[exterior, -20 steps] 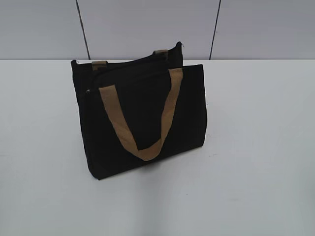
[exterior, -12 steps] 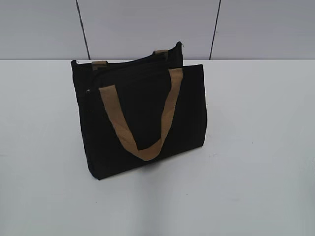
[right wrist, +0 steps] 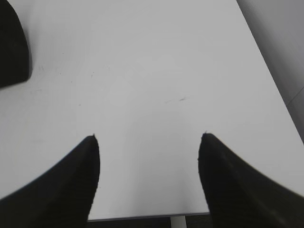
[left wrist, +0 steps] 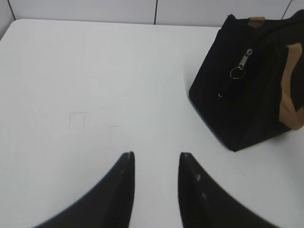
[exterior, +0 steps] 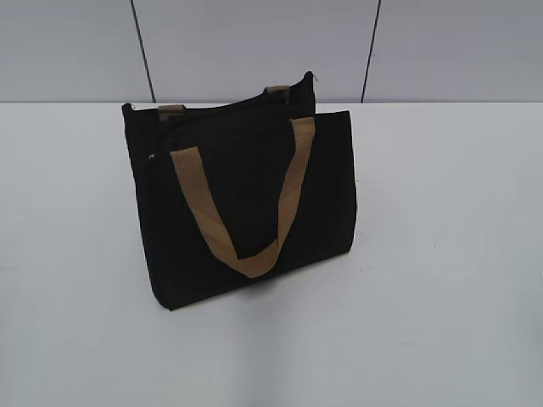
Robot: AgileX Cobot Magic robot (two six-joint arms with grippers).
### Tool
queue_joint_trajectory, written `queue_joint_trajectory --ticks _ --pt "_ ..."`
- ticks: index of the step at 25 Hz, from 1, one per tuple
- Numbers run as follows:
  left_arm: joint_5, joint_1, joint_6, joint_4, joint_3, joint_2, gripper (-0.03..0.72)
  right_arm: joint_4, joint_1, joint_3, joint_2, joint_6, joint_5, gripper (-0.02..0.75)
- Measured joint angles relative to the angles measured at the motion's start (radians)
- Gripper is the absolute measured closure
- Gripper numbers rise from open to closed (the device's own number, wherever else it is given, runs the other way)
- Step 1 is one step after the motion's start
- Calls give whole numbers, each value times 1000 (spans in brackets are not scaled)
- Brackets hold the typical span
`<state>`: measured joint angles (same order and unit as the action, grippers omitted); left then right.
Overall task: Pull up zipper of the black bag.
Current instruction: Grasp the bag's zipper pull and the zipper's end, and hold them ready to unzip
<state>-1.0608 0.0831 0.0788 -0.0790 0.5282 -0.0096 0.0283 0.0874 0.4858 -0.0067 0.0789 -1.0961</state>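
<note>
Black bag [exterior: 246,203] upright mid-table, soft, light, likely to shift. Zipper [left wrist: 241,61] pull at 2 o'clock from left gripper [left wrist: 156,159]; best pinched there. Left gripper [left wrist: 156,159], right gripper [right wrist: 148,138] both spread, empty.

Black bag [exterior: 246,203] upright on table, tan handles – silver zipper pull [left wrist: 241,64] hanging at end

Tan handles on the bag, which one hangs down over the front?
The near handle droops across the black bag's front face; the far handle only peeks above the top edge.
</note>
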Motion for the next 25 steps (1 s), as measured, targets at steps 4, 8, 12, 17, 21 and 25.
queue_joint_trajectory --ticks 4,8,12,17,21,25 --pt "0 0 0 0 0 0 448 0 0 0 0 0 0 230" --pt "0 0 0 0 0 0 448 0 0 0 0 0 0 230" --pt "0 0 0 0 0 0 449 0 0 0 0 0 0 230" --pt "0 0 0 0 0 0 449 1 0 0 0 0 0 230" --pt "0 0 0 0 0 6 365 1 0 0 0 0 0 230" --pt "1 0 0 -4 0 60 218 3 0 0 3 0 1 230"
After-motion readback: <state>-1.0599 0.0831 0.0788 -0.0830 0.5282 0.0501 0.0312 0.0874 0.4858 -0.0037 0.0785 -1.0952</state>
